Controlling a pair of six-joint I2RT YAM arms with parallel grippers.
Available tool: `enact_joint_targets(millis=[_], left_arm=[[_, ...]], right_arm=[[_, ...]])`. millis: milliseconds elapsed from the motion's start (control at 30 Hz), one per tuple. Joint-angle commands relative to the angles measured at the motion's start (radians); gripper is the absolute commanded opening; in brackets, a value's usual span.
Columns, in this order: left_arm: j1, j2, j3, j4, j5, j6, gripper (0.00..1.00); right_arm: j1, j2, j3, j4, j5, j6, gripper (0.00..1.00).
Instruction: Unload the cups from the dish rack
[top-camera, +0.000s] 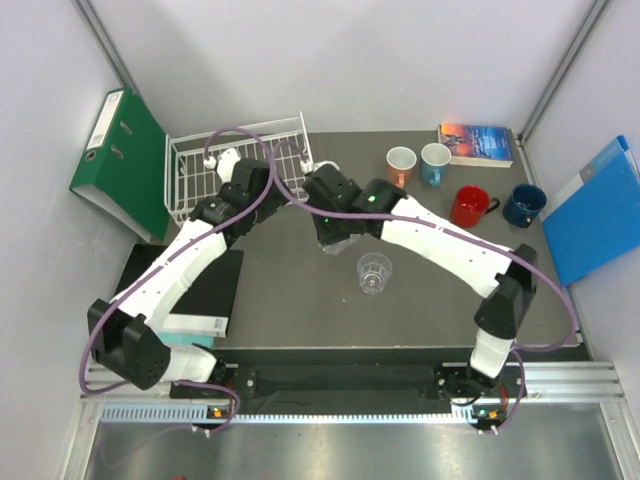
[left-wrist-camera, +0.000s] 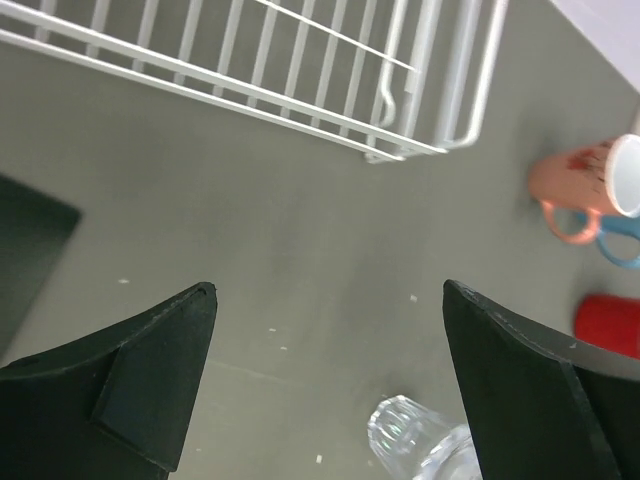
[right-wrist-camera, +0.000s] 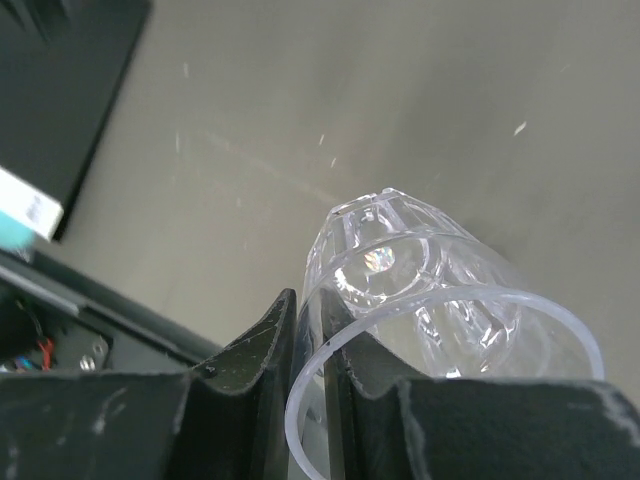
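My right gripper (right-wrist-camera: 315, 330) is shut on the rim of a clear glass tumbler (right-wrist-camera: 430, 290) and holds it tilted well above the table; in the top view it (top-camera: 335, 238) is at mid-table. A second tumbler (top-camera: 374, 272) stands upright nearby. My left gripper (left-wrist-camera: 330, 340) is open and empty over bare table, close to the near right corner of the white wire dish rack (left-wrist-camera: 300, 70), which stands at the back left (top-camera: 185, 165). The orange mug (top-camera: 401, 163), light blue mug (top-camera: 435, 160), red mug (top-camera: 468, 206) and dark blue mug (top-camera: 522, 203) stand on the table at the right.
A green binder (top-camera: 125, 160) leans left of the rack. A black book (top-camera: 195, 290) lies at the near left. A paperback (top-camera: 477, 143) lies at the back right, and a blue folder (top-camera: 595, 215) at the right edge. A tumbler (left-wrist-camera: 420, 440) shows at the left wrist view's bottom.
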Motion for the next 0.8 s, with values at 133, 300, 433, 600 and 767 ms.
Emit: enact_joint_targets(millis=[133,300,433,600,767], left_arm=[[-0.001,-0.086,-0.049,-0.06,-0.16,-0.028,0.99],[-0.001,-0.118,-0.087,-0.061,-0.191,-0.059,0.99],[0.001,-0.116,-0.09,-0.076,-0.203,-0.064,0.99],[0.001,-0.116,-0.09,-0.096,-0.22,-0.061,0.99],[0.001,-0.121,-0.092,-0.104,-0.234,-0.05,0.99]], right_arm=[[0.033,0.048,-0.049,-0.002,-0.083,0.027,0.0],[0.033,0.089,-0.132,0.043,-0.099,0.025,0.0],[0.029,0.137,-0.165,0.072,-0.112,0.019,0.0],[0.023,0.212,-0.158,0.08,-0.135,0.011,0.0],[0.022,0.253,-0.142,0.063,-0.136,0.002,0.0]])
